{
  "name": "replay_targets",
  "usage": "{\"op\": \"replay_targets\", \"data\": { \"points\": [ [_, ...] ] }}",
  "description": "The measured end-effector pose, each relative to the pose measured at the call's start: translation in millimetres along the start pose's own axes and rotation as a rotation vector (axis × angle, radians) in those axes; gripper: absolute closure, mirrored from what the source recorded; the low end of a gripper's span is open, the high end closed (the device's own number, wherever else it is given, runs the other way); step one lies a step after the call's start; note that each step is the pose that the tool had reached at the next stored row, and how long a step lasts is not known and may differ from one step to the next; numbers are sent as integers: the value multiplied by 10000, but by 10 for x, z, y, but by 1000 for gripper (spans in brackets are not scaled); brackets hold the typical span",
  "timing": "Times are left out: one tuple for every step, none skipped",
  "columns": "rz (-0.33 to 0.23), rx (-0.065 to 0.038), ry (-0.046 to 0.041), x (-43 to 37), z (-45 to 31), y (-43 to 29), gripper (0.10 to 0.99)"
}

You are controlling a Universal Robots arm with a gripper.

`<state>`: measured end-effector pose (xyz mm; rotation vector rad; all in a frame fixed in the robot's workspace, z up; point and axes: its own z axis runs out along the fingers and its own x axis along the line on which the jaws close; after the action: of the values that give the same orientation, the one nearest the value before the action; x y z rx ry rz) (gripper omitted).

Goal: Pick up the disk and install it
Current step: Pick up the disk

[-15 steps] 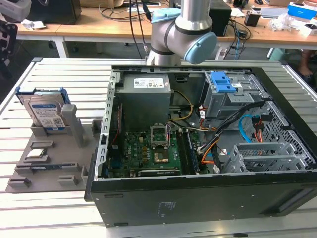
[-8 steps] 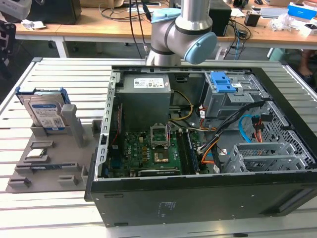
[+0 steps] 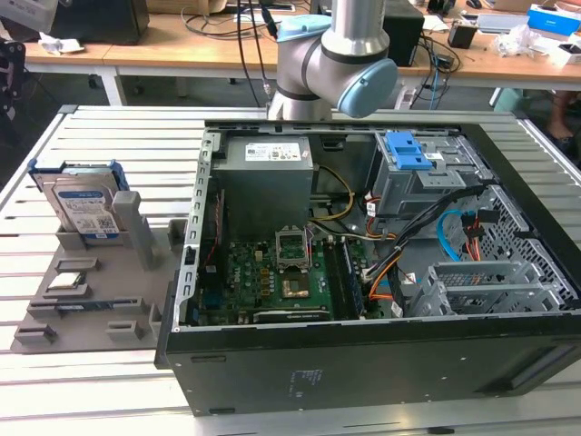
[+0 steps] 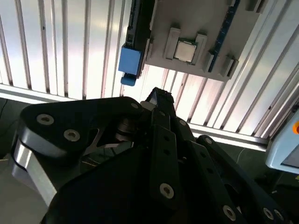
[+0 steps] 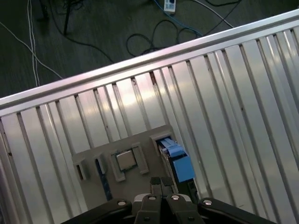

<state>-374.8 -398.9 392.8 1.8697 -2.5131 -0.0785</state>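
At the exterior view's left, the disk point(image 3: 82, 207) is stood on edge in a grey fixture point(image 3: 136, 227) on the slatted surface point(image 3: 127, 136), beside the open computer case point(image 3: 381, 363). The disk is judged stiff, moderately heavy and sensitive to shock. Its smooth metal faces may slip, so hold is best taken across the blue carrier rails. In the first wrist view, the gripper point(image 5: 161, 181) is held well above the fixture, jaws pressed together with nothing pinched.
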Motion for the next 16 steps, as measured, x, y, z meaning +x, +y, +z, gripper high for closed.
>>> {"op": "replay_targets", "data": {
  "points": [
    [-74,-2,3,0,0,0,980],
    [-252,-5,11,0,0,0,980],
    [-366,-8,17,0,0,0,980],
    [-512,-11,23,0,0,0,980],
    [-646,-15,30,0,0,0,980],
    [-777,-17,35,0,0,0,980],
    [-898,-21,41,0,0,0,980],
    [-1080,-25,48,0,0,0,980],
    [-1160,-26,51,0,0,0,980],
    [-1239,-28,56,0,0,0,980],
    [-1332,-31,60,0,0,0,980],
    [-1411,-32,63,0,0,0,980],
    [-1508,-34,67,0,0,0,980],
    [-1595,-37,72,0,0,0,980],
    [-1669,-39,76,0,0,0,980],
    [-1710,-39,77,0,0,0,980]
  ]
}}
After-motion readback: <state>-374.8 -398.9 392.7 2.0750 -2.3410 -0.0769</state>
